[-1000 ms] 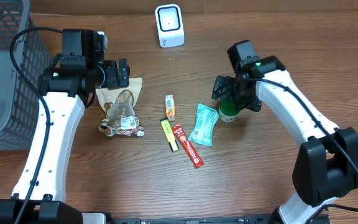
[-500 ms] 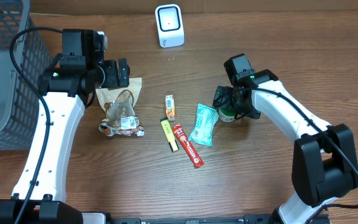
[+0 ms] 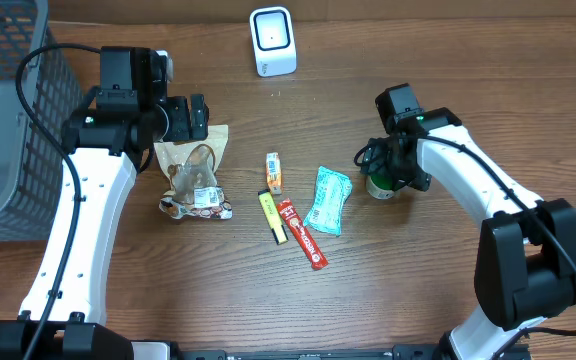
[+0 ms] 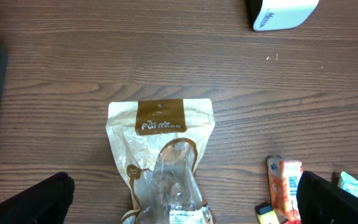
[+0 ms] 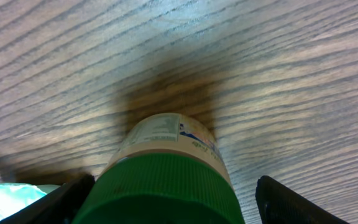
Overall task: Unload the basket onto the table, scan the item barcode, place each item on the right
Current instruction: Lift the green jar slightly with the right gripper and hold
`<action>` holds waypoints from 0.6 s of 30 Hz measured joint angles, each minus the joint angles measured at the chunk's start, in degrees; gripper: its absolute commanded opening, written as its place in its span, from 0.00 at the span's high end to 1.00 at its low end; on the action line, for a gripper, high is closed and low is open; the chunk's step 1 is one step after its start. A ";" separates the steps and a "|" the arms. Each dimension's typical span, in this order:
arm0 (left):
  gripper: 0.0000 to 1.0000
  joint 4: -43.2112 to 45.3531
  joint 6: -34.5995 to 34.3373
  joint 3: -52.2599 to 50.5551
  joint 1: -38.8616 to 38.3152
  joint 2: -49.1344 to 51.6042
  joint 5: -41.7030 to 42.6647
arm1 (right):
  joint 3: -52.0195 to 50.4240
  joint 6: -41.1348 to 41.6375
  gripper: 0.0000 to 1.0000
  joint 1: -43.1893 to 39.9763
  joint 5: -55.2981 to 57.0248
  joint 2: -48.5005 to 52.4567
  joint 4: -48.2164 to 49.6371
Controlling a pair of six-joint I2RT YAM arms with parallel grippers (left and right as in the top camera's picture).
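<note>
**Right claw straddles a green-capped bottle**

Since a second ago, the right claw (image 3: 377, 166) and the green-capped bottle (image 3: 380, 186) under it have shifted slightly right, away from the teal sachet (image 3: 328, 199). The claw's jaws flank the cap, partly open, with a gap on one side, so no firm grip shows. The bottle stands on the wooden table (image 3: 418, 280), well apart from the white scanner (image 3: 272, 41). The left claw (image 4: 185, 199) hangs wide open and empty above a brown pouch (image 4: 160, 143).
</note>
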 measured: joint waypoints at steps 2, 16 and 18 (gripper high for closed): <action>0.00 0.02 0.02 0.00 0.00 0.00 0.02 | 0.13 -0.37 0.17 -0.09 -0.48 0.00 -0.59; 0.00 0.00 0.02 -0.02 0.00 0.00 0.02 | -1.62 -0.83 0.16 -0.09 -1.38 0.09 0.98; 0.00 0.00 0.02 0.00 0.00 0.00 0.02 | -1.73 -0.85 0.16 -0.09 -1.44 0.15 1.99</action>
